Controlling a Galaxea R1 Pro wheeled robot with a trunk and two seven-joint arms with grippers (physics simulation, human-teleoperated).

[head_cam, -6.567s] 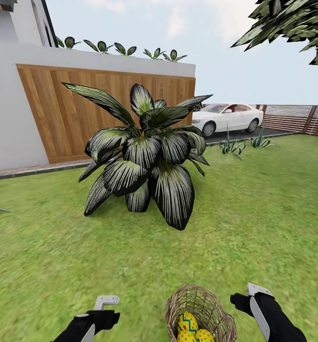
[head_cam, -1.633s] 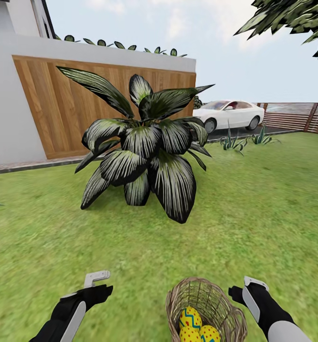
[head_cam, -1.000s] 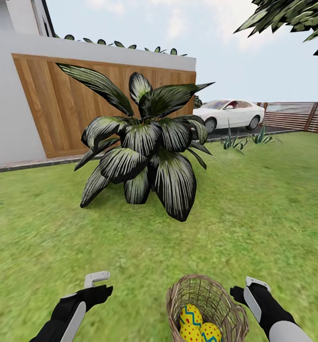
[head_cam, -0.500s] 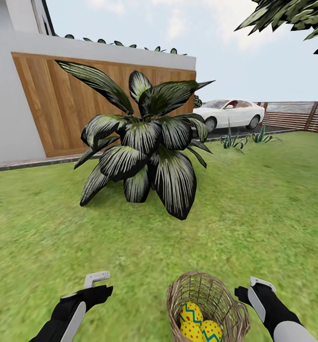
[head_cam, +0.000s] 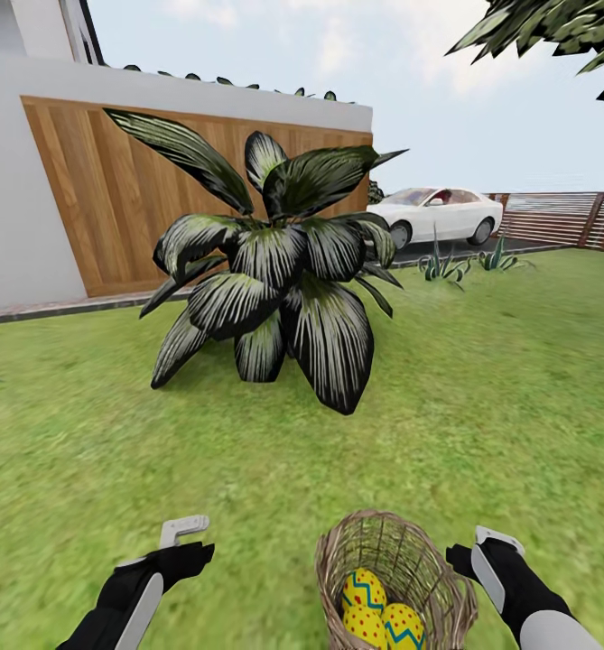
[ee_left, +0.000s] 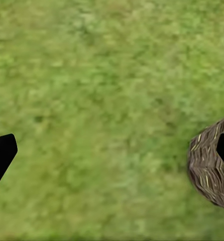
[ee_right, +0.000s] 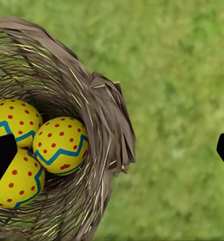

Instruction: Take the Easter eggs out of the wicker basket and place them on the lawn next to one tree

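The wicker basket [head_cam: 425, 553] stands on the lawn [head_cam: 482, 406] at the bottom of the head view, between my two arms. Three yellow Easter eggs with blue zigzags and red dots lie inside it: one [head_cam: 365, 588] at the back, two [head_cam: 401, 625] [head_cam: 359, 624] in front. My left gripper [head_cam: 181, 540] hovers open over bare grass left of the basket [ee_left: 210, 173]. My right gripper [head_cam: 493, 552] is open just right of the basket rim [ee_right: 112, 125], above the grass, with the eggs [ee_right: 59, 145] beside one fingertip [ee_right: 0, 158]. Dark tree leaves [head_cam: 563, 36] hang in at the top right; the trunk is out of view.
A low broad-leaved striped plant [head_cam: 274, 280] stands on the grass straight ahead. Behind it are a wooden wall panel [head_cam: 112, 199] and a grey house wall. A white car [head_cam: 437, 217] and the slat fence [head_cam: 563, 221] lie far right, with open grass in between.
The whole view has crept slightly forward, so the basket sits a little higher in the picture. My right gripper has shifted a bit outward from the basket. The left arm looks unmoved.
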